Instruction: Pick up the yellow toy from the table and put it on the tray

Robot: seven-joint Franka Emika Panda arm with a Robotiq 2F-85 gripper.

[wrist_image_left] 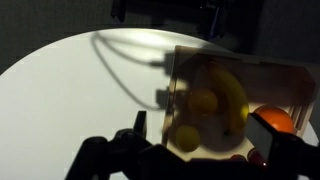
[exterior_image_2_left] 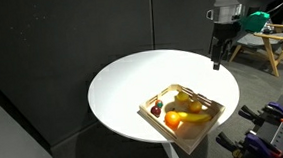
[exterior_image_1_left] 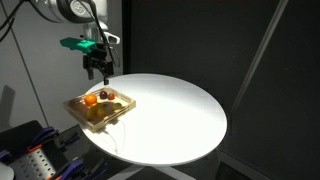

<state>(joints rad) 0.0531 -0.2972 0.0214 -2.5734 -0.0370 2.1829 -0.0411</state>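
We judge the placing all but done. In the wrist view the yellow toy (wrist_image_left: 187,137) lies inside the tray (wrist_image_left: 240,57), close to its left wall; a second round yellow shape sits just beyond it, and we cannot tell whether that is a separate ball or the end of the banana-like toy (wrist_image_left: 237,98). The orange toy (wrist_image_left: 270,121) rests at the right of the tray.

What remains, in our view, is a clean exit. We would lift straight up, keep the fingers spread, and avoid any sideways sweep that could clip the low rim or nudge the crowded toys; the tray sits at the table (exterior_image_1_left: 180,110) edge in both exterior views, so a knock could push it off.

The gripper (exterior_image_1_left: 97,72) hangs above the far side of the tray, clear of it; its jaws stand wide apart, pinching nothing and touching nothing. In an exterior view the gripper (exterior_image_2_left: 218,64) shows plainly above the tabletop, apart from the tray (exterior_image_2_left: 147,113).
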